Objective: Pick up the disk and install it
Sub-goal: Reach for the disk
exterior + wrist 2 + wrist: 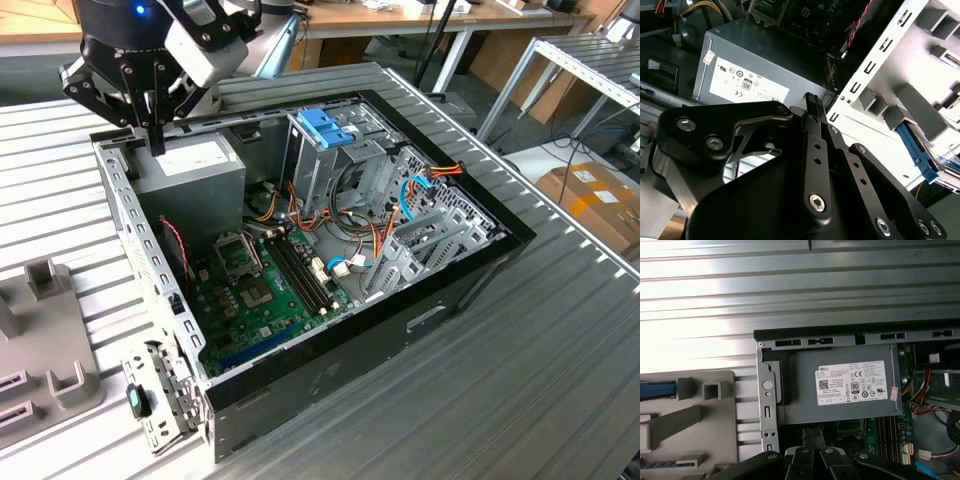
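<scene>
Your gripper hangs over the far corner of the open computer case, towards the exterior view's left. Its tips are just above the grey power supply box, close to where the box meets the case's perforated side wall. In the second wrist view you can see the two fingers pressed together at the tips, with nothing between them.

The disk is outside the case, lying in the grey holder on the ribbed metal table beside that side wall. In the second wrist view you get one light-blue rail of its carrier and a sliver of its labelled face. In the first wrist view a blue edge of it shows at the holder's border. The case wall stands between the disk and your gripper, and the two are apart.

Inside the case, the green motherboard lies flat on the near side of the power supply box. An upright metal cage topped by a blue bracket stands further to the exterior view's right.
</scene>
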`<control>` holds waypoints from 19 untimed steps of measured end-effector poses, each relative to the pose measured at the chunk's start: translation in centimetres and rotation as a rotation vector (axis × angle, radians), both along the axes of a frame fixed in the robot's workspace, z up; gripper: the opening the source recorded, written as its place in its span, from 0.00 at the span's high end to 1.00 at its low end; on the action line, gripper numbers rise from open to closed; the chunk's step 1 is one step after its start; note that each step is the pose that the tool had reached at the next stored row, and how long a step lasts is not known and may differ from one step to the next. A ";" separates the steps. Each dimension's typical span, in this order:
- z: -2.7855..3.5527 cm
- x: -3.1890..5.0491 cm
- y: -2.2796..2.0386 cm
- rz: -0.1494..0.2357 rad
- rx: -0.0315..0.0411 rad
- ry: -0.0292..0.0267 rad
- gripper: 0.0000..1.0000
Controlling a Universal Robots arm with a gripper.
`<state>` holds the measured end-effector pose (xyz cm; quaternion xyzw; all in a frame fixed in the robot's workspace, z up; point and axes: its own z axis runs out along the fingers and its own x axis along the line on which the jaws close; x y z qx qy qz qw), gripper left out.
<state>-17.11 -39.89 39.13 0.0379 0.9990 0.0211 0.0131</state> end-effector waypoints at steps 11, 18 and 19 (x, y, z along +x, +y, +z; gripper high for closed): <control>-0.02 -0.29 0.00 0.000 0.0000 0.0000 0.89; -0.02 -0.38 0.00 0.000 -0.0001 0.0000 0.89; -0.02 -0.41 0.00 0.000 0.0000 0.0001 0.89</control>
